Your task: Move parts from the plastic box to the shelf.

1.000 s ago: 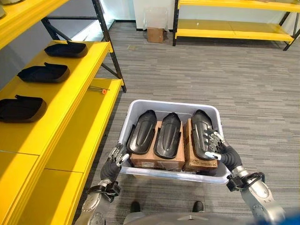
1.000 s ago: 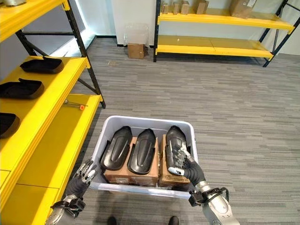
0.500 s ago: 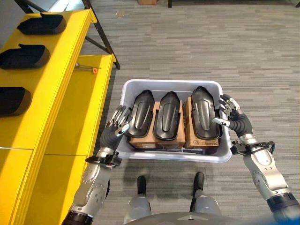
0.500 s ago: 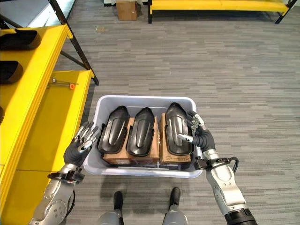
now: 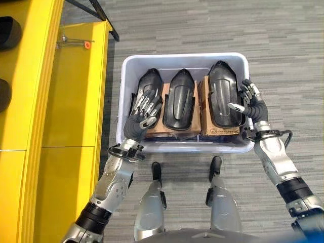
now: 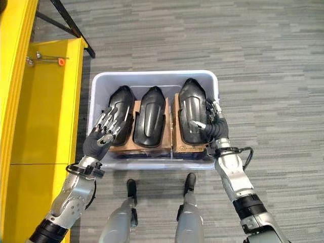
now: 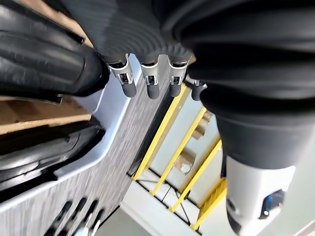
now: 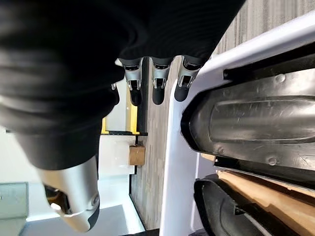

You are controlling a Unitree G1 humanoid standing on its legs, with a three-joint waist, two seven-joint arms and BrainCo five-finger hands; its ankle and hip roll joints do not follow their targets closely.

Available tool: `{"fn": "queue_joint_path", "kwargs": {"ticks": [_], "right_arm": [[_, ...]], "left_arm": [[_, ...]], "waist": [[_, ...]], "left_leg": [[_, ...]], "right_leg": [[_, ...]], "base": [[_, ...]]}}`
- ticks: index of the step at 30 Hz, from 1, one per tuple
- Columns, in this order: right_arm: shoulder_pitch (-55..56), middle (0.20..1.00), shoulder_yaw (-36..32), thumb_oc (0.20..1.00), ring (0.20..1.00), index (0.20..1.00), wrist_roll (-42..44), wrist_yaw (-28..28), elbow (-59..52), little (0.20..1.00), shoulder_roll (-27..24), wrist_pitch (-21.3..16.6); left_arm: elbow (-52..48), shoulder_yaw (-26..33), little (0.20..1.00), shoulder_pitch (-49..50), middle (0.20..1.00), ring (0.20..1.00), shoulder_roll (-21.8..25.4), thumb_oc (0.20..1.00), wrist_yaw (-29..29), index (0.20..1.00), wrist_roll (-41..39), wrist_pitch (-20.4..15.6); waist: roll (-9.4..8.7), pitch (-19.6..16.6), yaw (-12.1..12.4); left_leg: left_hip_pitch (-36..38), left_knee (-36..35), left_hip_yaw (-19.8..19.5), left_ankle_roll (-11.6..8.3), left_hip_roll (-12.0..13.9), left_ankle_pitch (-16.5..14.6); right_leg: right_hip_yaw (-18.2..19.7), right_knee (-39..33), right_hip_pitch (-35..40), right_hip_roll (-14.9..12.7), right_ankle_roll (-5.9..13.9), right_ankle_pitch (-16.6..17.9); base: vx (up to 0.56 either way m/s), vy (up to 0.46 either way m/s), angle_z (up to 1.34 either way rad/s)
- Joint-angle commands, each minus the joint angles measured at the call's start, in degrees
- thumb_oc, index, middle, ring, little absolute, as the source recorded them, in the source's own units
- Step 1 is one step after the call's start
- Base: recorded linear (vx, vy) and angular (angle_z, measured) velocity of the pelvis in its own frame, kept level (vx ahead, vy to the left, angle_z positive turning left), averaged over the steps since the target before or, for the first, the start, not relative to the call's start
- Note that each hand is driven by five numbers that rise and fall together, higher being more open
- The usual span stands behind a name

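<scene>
While three black parts (image 5: 178,98) lie side by side on cardboard in the box (image 5: 126,76), beside the yellow shelf (image 5: 76,86): left hand (image 5: 142,114) spread, fingers straight, over the left part (image 5: 149,93); right hand (image 5: 250,104) open at the box's right rim beside the right part (image 5: 223,96). Probably rigid, light, smooth shells; likely slippery. Grip across the long edges near mid-length.

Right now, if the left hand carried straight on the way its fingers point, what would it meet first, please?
Probably nothing near: the left hand hovers open above the leftmost black part's near end, fingers pointing almost level along it and past the plastic box's far rim. Height above it is unclear.
</scene>
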Motion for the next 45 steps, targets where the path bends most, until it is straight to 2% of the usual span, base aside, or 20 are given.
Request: {"fn": "queue_joint_path", "kwargs": {"ticks": [1,7,22,36,45], "right_arm": [[-4.8,1.0,0.2,1.0,1.0,1.0,-3.5,-3.8,2.7,1.0,-1.9,-3.3],[-9.6,1.0,0.1,1.0,1.0,1.0,-5.8,-7.2,7.2,1.0,-3.9,-2.8],[-18.7,1.0,0.8,1.0,1.0,1.0,-7.8,-12.2,16.3,1.0,-8.3,-2.1],[-19.6,1.0,0.5,1.0,1.0,1.0,-7.0,-13.5,21.7,1.0,-8.5,-2.1],[-20.0,1.0,2.1,1.0,1.0,1.0,-7.1,-12.9,22.7,1.0,-7.4,-1.8]], "left_arm": [[-4.3,-1.8,1.0,0.1,1.0,1.0,0.7,1.0,1.0,1.0,-0.7,-3.1],[-4.2,-4.2,1.0,-2.6,1.0,1.0,0.6,1.0,1.9,1.0,-0.1,-3.0],[-5.0,-6.1,1.0,-5.5,1.0,1.0,1.2,1.0,3.3,1.0,0.1,-3.3],[-5.7,-6.5,1.0,-5.9,1.0,1.0,1.6,1.0,3.8,1.0,0.0,-3.5],[-5.8,-6.4,1.0,-5.8,1.0,1.0,1.7,1.0,4.1,1.0,-0.1,-3.8]], "waist": [[-0.14,-3.4,0.1],[1.18,-1.3,0.4],[2.47,0.8,0.9],[3.05,1.0,1.1],[2.76,1.3,1.2]], "left_leg": [[-2.6,1.1,-0.4,0.22,2.0,1.8],[-4.6,1.5,-0.7,0.11,1.9,2.5],[-8.5,2.1,-1.0,0.07,1.7,3.0],[-10.8,3.0,-1.3,0.28,1.3,2.9],[-11.9,3.5,-1.4,0.35,1.3,2.8]], "right_leg": [[5.5,8.9,-5.9,-6.0,4.2,-1.4],[5.5,9.3,-7.7,-6.1,4.22,-1.0],[5.7,10.6,-11.8,-6.2,3.73,-1.1],[6.2,11.5,-14.0,-6.1,3.44,-1.5],[6.3,11.9,-15.2,-5.9,3.33,-1.6]], "base": [[-0.05,-0.005,0.0],[-0.04,-0.004,0.02],[-0.01,-0.003,0.01],[0.0,0.0,0.0],[0.0,0.0,0.0]]}}
